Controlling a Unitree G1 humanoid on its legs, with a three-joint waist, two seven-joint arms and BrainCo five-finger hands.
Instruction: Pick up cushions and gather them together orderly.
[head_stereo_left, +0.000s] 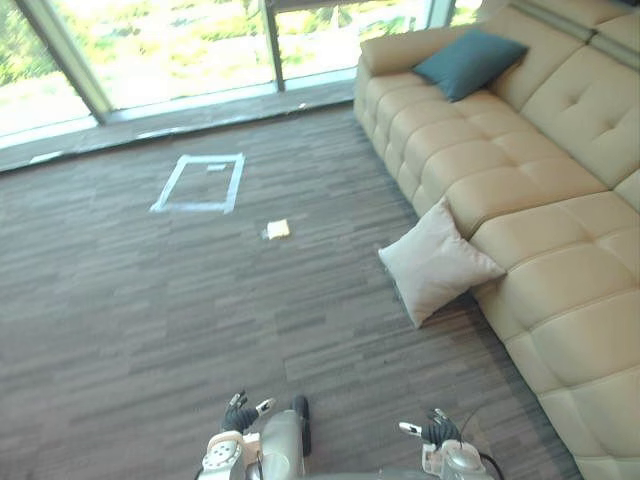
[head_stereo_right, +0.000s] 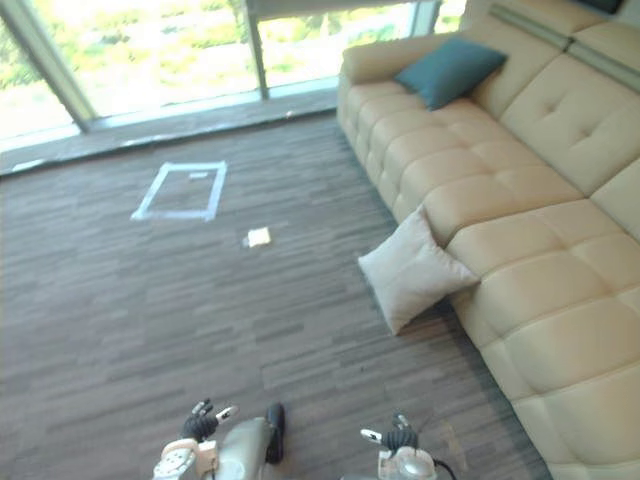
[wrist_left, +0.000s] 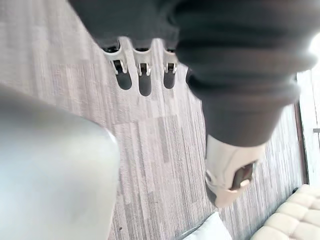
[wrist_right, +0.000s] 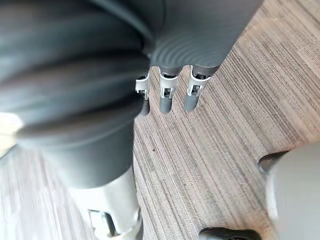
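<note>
Cushions sit well apart, so I judge the gathering not yet begun. The pale cushion (head_stereo_left: 437, 262) is down on the carpet (head_stereo_left: 200, 320), tilted up on one edge with its far side leaning against the front of the beige sofa (head_stereo_left: 560, 150). The teal cushion (head_stereo_left: 468, 60) rests on the seat at the far end of that sofa, propped against the backrest near the armrest. Neither is held and nothing is lined up, so by my reckoning both pick-ups and the tidy placing are all left to do.

The pale cushion lies ahead of me and to my right, nearer my right hand (head_stereo_left: 437, 430) than my left hand (head_stereo_left: 240, 412), yet apart from both, with bare carpet between. The teal one is much farther off, beyond it along the sofa. Both hands hang low at the near edge of the eye views. In its wrist view the left hand's fingers (wrist_left: 144, 75) hang loose and nearly straight over the carpet, gripping nothing. The right hand's fingers (wrist_right: 166, 97) look the same, relaxed and empty. Out on the open floor are a taped rectangle (head_stereo_left: 200, 183) and a small pale scrap (head_stereo_left: 278, 229), well clear of either cushion.
</note>
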